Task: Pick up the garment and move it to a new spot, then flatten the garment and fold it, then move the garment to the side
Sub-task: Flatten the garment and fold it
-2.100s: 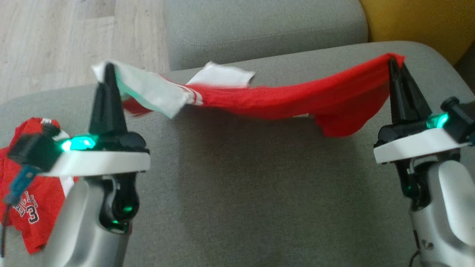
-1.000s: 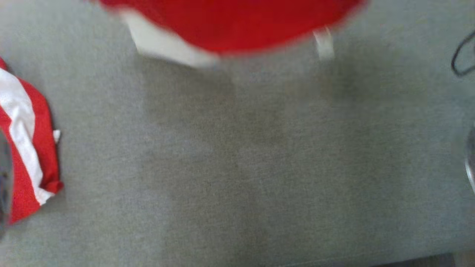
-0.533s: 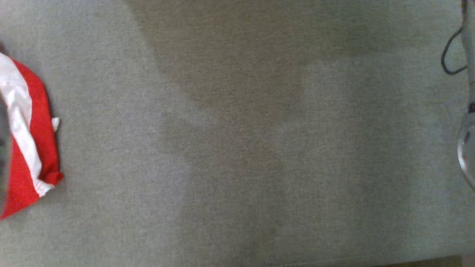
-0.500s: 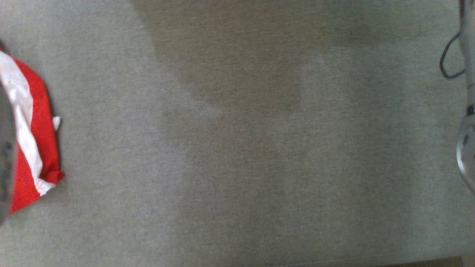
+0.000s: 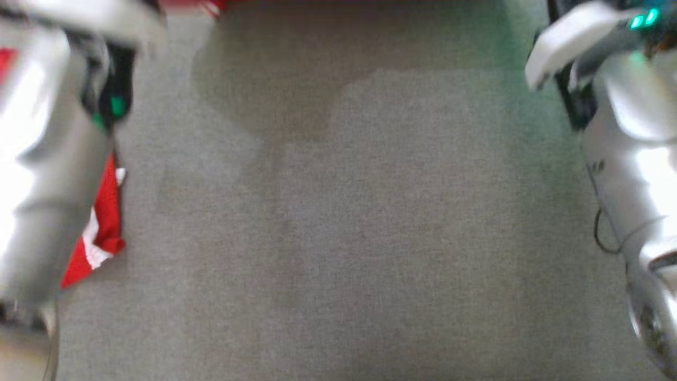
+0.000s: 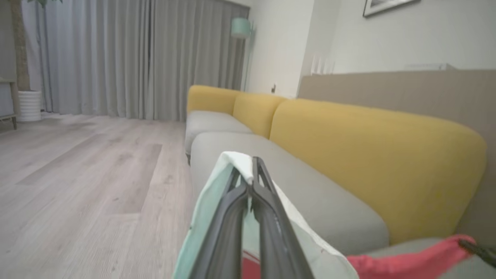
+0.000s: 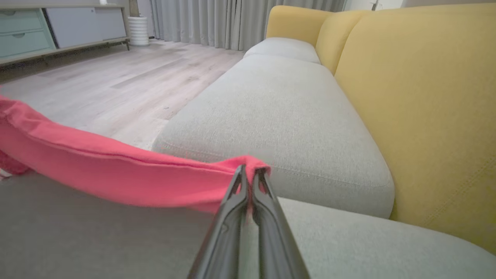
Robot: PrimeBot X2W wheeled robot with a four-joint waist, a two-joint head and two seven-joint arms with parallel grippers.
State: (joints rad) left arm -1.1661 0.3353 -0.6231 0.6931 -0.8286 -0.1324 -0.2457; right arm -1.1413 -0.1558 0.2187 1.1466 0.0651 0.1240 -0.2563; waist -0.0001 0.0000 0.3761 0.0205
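right tool (image 7: 250, 172) pinches red garment (image 7: 116, 170) above grey sofa (image 7: 279, 112).

Count: garments 2: held garment (image 7: 97, 170) x1, spare garment (image 5: 111, 211) x1. Grippers 2: left gripper (image 6: 252, 170), right gripper (image 7: 250, 170). Forearms 2: left forearm (image 5: 37, 174), right forearm (image 5: 634, 159). Grey seat cushions (image 7: 279, 116) x3 in right wrist view. Yellow back cushions (image 6: 368, 155) x3 in left wrist view. Lamp (image 6: 240, 28) x1, framed picture (image 6: 387, 4) x1, white planter (image 7: 138, 30) x1.
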